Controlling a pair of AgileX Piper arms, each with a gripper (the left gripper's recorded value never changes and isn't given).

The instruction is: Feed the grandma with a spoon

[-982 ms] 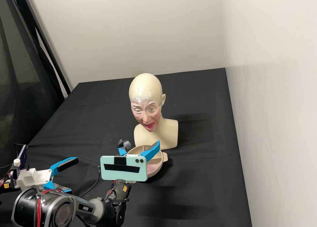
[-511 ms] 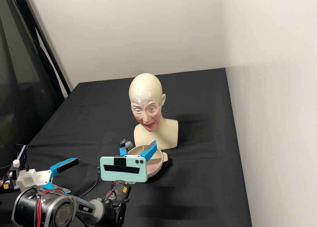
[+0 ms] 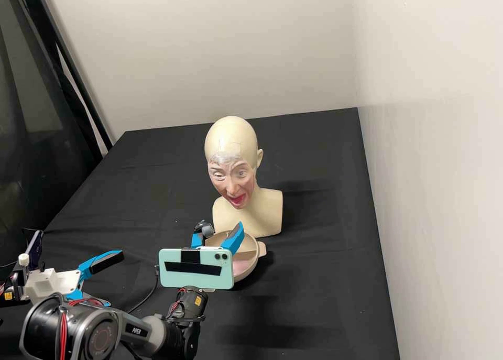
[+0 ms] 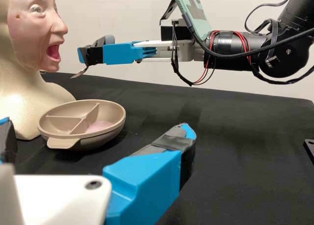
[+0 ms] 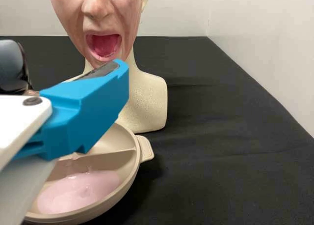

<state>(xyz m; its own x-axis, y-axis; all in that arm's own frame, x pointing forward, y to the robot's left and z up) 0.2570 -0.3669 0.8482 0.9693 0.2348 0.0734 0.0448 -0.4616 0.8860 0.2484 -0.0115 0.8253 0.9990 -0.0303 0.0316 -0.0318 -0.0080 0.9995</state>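
Bench (image 3: 314, 203): one, draped in black, with everything set out on it.
Grandma head (image 3: 238, 176): one, stood upright behind the bowl with its mouth wide open. No shift is seen from a second ago.
Right gripper (image 3: 222, 228): one, held over the bowl's far edge in front of the chin. Its blue fingers (image 3: 233, 238) are parted and nothing is seen between them. It has stayed in about the same place since a second ago, and the gap looks narrower.
Left gripper (image 3: 114, 277): one, kept low at the bench's near left corner, well apart from the bowl. Its fingers are spread wide and nothing is held. Hardly any change is seen.
Phone (image 3: 196, 268): one, mint green, strapped across the right wrist.
Bowl (image 4: 98, 135): one, tan, split into three compartments and set just in front of the bust's base. It has not moved.
Pink food (image 5: 73, 193): one patch, lying in a single compartment.
Spoon (image 4: 79, 74): one, with only its grey tip seen, jutting from under a dark-wrapped fingertip. How it is fastened cannot be told. The tip is aimed at the head and slanted downward, with its long axis run along the fingers. It is held near the mouth, a little below the lips and not touching.
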